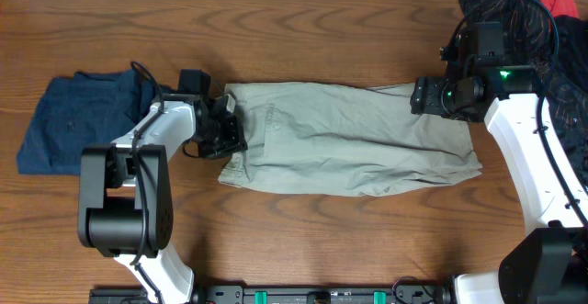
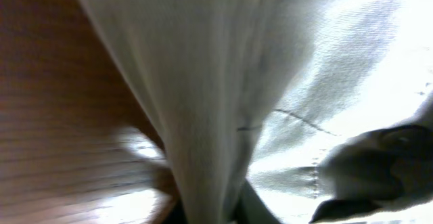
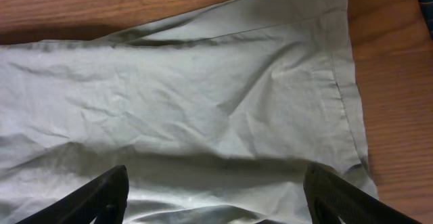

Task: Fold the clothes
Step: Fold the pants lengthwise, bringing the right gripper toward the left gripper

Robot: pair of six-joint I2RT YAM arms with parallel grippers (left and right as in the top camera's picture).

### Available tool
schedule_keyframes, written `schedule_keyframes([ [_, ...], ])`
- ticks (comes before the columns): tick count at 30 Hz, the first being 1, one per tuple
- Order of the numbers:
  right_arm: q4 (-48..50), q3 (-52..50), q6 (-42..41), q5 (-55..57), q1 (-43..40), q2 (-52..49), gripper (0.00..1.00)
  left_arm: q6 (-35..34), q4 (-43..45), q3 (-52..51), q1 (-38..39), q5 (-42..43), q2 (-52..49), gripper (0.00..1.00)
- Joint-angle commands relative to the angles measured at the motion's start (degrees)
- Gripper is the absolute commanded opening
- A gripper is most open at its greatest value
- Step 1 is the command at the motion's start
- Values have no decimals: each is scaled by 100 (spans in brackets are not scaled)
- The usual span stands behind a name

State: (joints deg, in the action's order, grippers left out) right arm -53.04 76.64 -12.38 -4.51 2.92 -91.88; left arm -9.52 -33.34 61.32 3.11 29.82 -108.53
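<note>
Pinching trousers [image 1: 349, 143], left claw [image 1: 231, 131] low; right claw [image 1: 421, 95] spread over hem.

No writing, label, brand, number or sign can be read on the khaki trousers [image 1: 349, 143], nor on anything else in the three views.
</note>
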Motion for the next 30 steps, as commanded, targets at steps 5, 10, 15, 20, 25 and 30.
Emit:
schedule_keyframes([
  [5, -42, -96, 146, -31, 83, -17, 80, 59, -146, -138, 37, -118, -157, 6],
  [10, 0, -286, 339, -254, 212, -17, 59, -267, -852, 214, 26, -1056, 251, 6],
  [15, 468, -804, 341, -715, 468, -17, 1, -313, -1639, 625, 26, -1150, 981, 6],
  [20, 1473, -1657, 343, -1641, 999, -20, 1, -726, -2072, 841, 28, -1139, 1888, 6],
  [25, 2557, -2376, 155, -2083, 1805, -107, 1, -1012, -2199, 841, 28, -1073, 2721, 6],
  [30, 3552, -2664, -391, -2083, 2699, -562, 1, -1069, -2173, 841, 28, -280, 3447, 6],
])
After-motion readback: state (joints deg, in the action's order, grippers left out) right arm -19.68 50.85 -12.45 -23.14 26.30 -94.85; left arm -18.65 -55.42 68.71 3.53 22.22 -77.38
